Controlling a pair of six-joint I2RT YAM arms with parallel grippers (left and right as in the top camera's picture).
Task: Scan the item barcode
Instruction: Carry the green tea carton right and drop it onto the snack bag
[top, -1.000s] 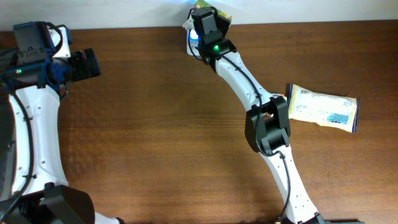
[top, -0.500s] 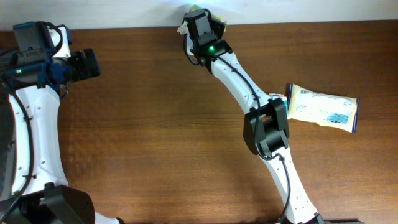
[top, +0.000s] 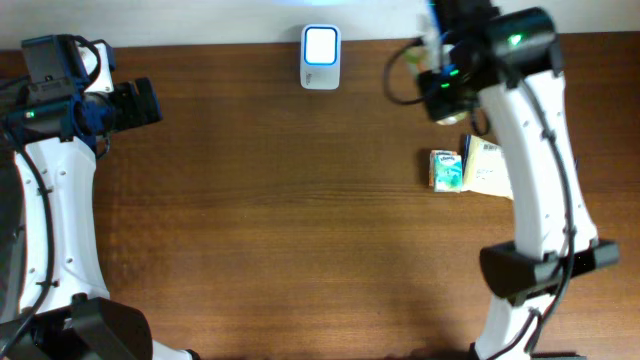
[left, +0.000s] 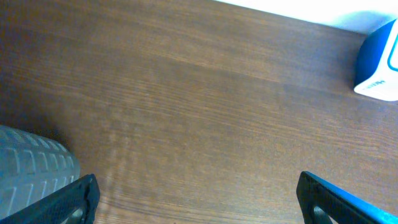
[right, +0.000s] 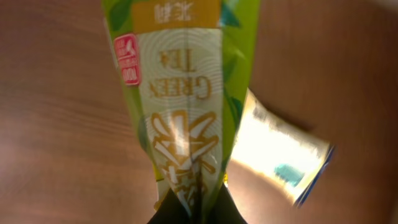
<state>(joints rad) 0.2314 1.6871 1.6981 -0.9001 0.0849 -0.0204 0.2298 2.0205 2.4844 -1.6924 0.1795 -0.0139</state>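
Right wrist view: green tea packet (right: 180, 124) hangs pinched by its narrow end in the right gripper (right: 189, 210), dark jaws clamped together on the crimped seal. Packet is lime green at the edges with a pale centre panel bearing fine concentric lines and large gold characters. Held off the tabletop (top: 260, 200) at the far right, above a pale yellow packet (right: 280, 149) with a blue end that lies flat below it. Overhead: a small green-and-white pack (top: 447, 170) lies just beside that yellow packet, which the right arm partly covers; the held packet itself cannot be made out from above. Scanner (top: 320, 45), a white box with a lit blue-white face, stands at the far edge, well left of the right gripper. Left gripper (top: 138, 103) sits at the far left, jaws wide apart, nothing between them; a grey ribbed object (left: 31, 171) shows at the lower left of its view. Tabletop is dark brown wood grain; a white wall (top: 200, 15) runs behind it. Legible print, seen inverted: "GREEN TEA" in gold, and a red badge with "100". Other lettering too small to read.
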